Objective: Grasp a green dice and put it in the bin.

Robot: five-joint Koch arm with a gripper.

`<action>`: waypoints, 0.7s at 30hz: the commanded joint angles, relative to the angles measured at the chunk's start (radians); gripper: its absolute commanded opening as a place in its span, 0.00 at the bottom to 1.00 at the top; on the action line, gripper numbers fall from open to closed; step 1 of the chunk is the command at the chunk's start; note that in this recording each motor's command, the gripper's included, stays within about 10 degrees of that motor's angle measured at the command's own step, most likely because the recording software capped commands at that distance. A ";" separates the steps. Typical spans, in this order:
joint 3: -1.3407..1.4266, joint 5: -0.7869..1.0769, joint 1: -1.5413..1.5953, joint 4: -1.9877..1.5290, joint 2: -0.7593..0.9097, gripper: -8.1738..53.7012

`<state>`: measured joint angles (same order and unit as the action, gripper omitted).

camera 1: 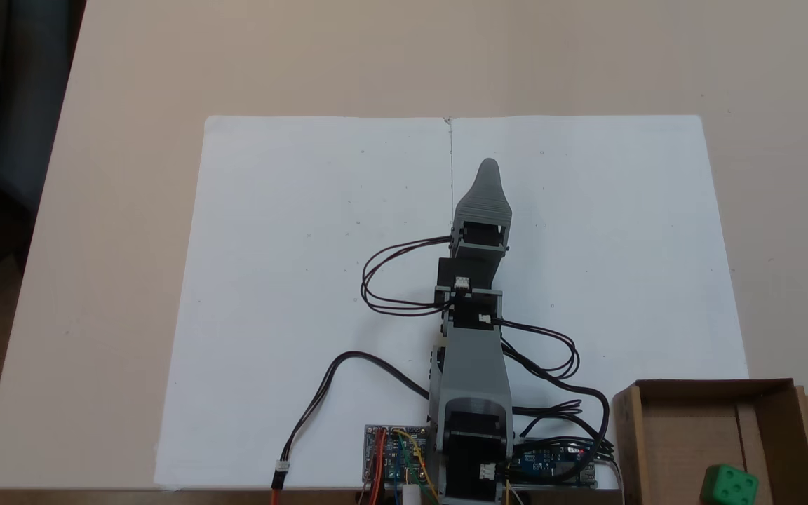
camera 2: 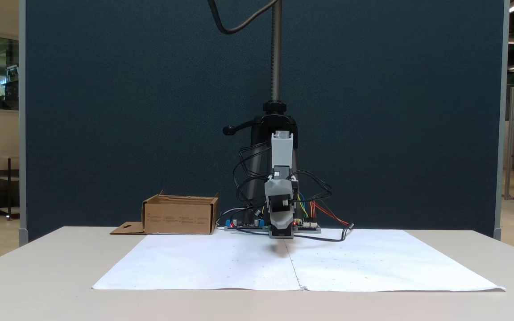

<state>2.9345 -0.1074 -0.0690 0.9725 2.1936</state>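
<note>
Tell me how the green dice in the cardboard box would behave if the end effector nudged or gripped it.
The green dice has rounded edges, so a nudge would probably tumble it rather than slide it. It is small beside the bin, so likely light. Its flat faces should suit a pinch, though the smooth-looking surface may slip.

Grey plastic arm point(camera 1: 472, 365) with black motors, looping black cables point(camera 1: 390, 280), and a ribbed grey gripper point(camera 1: 488, 168).
</note>
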 commanded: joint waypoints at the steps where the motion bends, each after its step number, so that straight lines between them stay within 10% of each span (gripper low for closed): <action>1: -0.005 0.023 -0.012 0.167 0.029 0.97; 21: 0.198 0.120 -0.015 0.676 0.158 0.98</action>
<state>3.0634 -0.0706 -0.0690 1.5509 2.2534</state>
